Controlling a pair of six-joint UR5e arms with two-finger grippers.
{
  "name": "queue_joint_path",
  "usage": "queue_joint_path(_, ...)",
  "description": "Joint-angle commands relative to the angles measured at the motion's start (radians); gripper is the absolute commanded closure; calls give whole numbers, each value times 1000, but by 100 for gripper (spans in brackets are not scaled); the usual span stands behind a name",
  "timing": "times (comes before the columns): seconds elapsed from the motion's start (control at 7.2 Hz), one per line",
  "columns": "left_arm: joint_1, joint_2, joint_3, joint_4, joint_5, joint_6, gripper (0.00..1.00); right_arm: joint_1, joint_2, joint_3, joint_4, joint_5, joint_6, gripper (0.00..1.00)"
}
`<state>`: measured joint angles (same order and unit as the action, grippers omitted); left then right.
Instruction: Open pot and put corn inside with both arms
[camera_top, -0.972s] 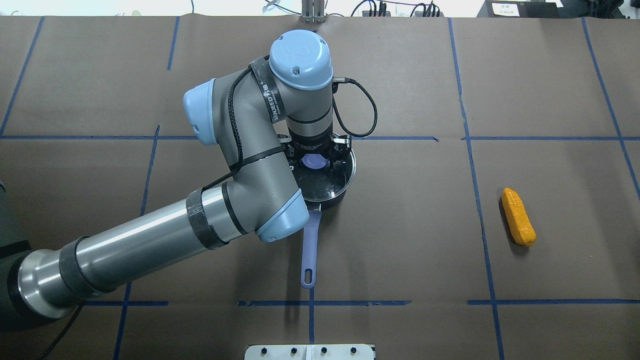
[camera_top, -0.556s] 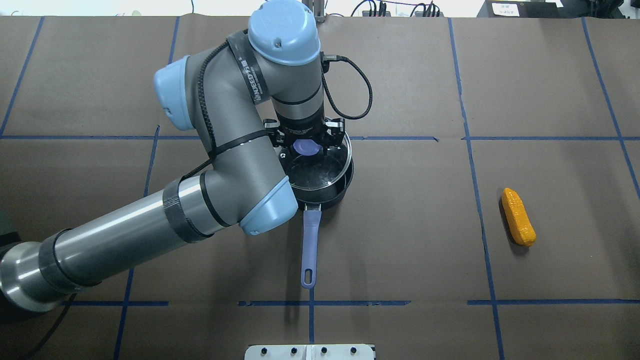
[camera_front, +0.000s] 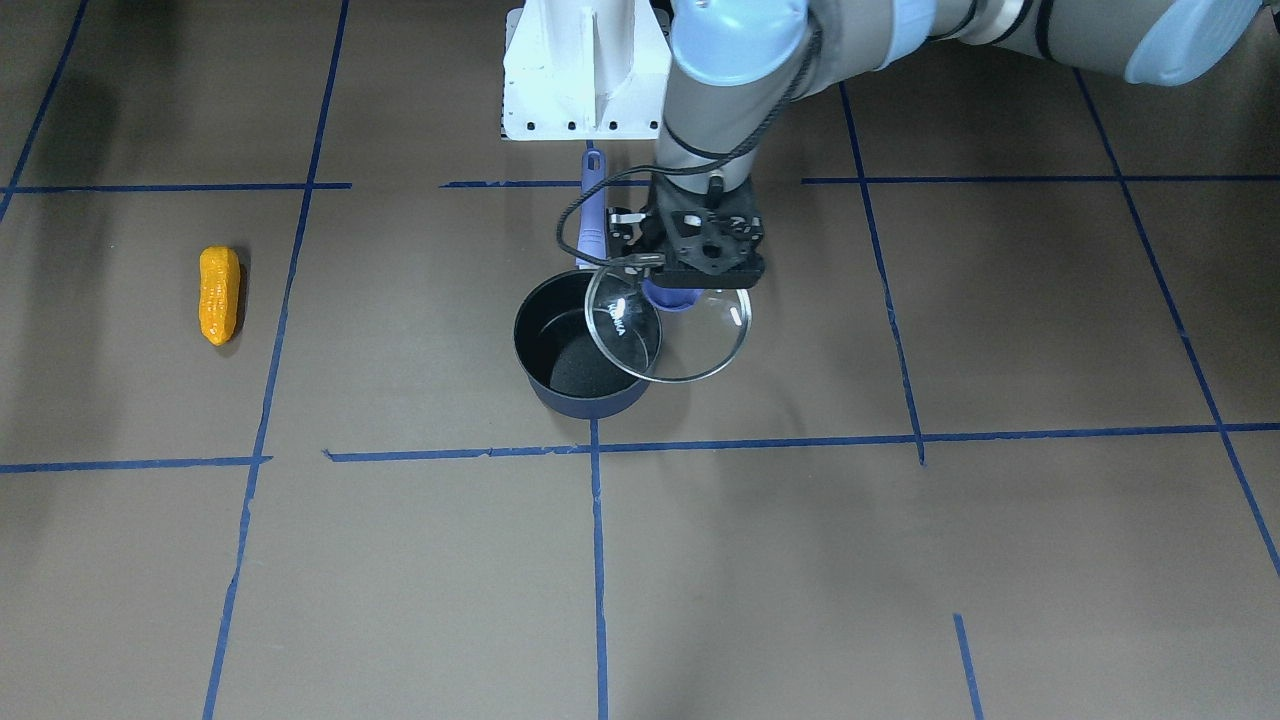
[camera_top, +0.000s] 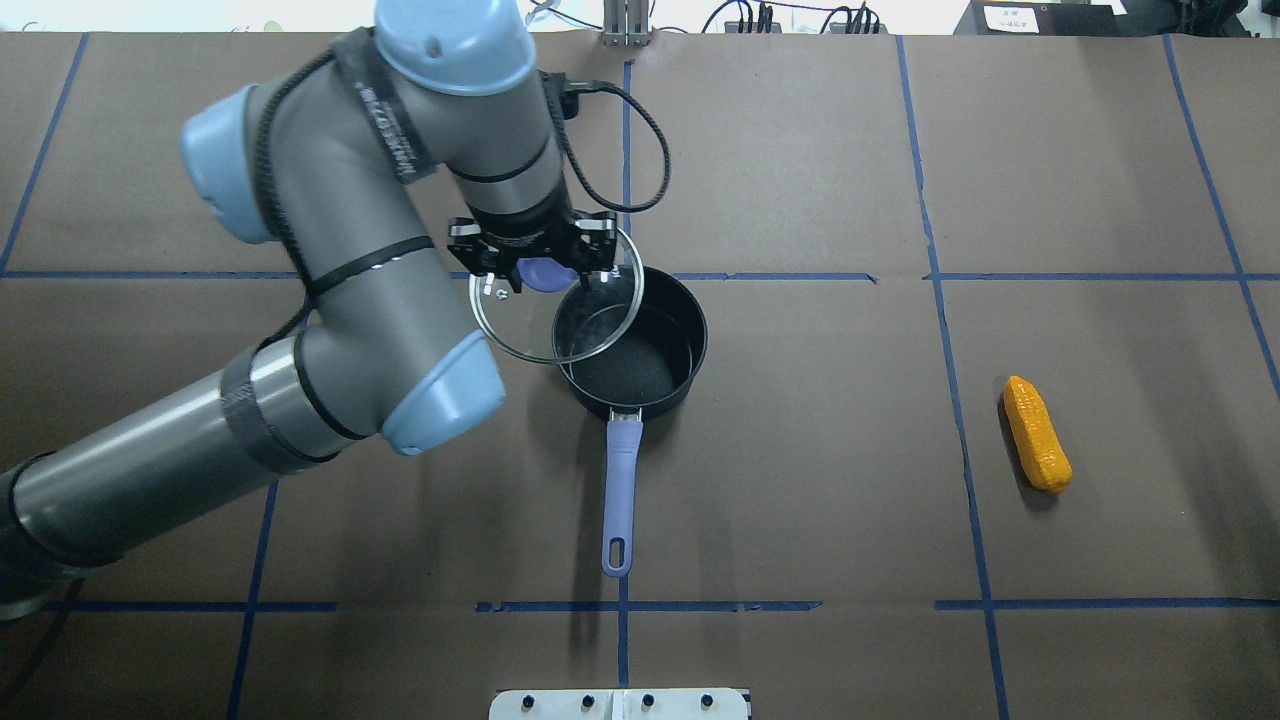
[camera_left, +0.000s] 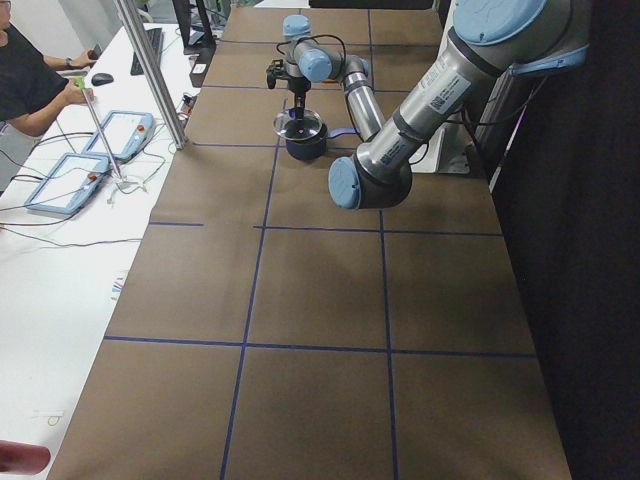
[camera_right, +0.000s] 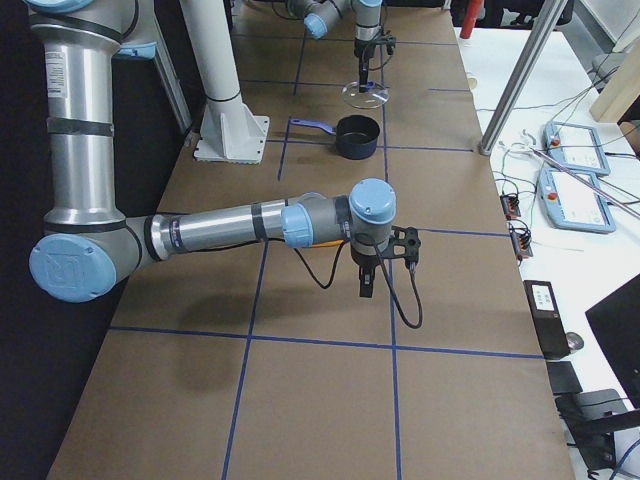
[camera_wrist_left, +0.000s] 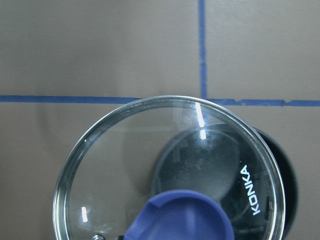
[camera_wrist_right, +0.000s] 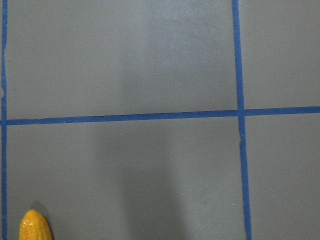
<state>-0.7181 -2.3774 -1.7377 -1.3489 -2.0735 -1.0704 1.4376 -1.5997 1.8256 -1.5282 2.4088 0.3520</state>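
The pot (camera_top: 632, 345), navy with a black inside and a lavender handle, stands open mid-tabletop (camera_top: 800, 450). The left gripper's (camera_top: 540, 272) jaws clamp the glass lid's (camera_top: 520, 325) purple knob, the lid overlapping the pot's left rim. The bumpy orange-yellow corn (camera_top: 1037, 433) lies well right. Whether the right gripper's (camera_right: 368, 282) jaws are wide or narrow, I cannot tell.

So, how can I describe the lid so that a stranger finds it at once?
On the brown table with blue tape lines, look for the dark pot with the purple handle near the middle. Just above it, shifted partly off its rim, the left end effector holds the lid by a blue knob. It is the only clear glass disc there.
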Motion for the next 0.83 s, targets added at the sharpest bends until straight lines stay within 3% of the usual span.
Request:
queue_joint_path(0.0,-29,114,-89,1,-10,61,78,-162,4,44,232,-29,393,0)
queue_joint_path(0.28,-30,185,-134,-2,-10,75,77,-354,7,52,379,-161,647,0)
queue_joint_path(0.69,-23,247,-132,-38,-5,95,76,-505,52,66,401,-261,803,0)
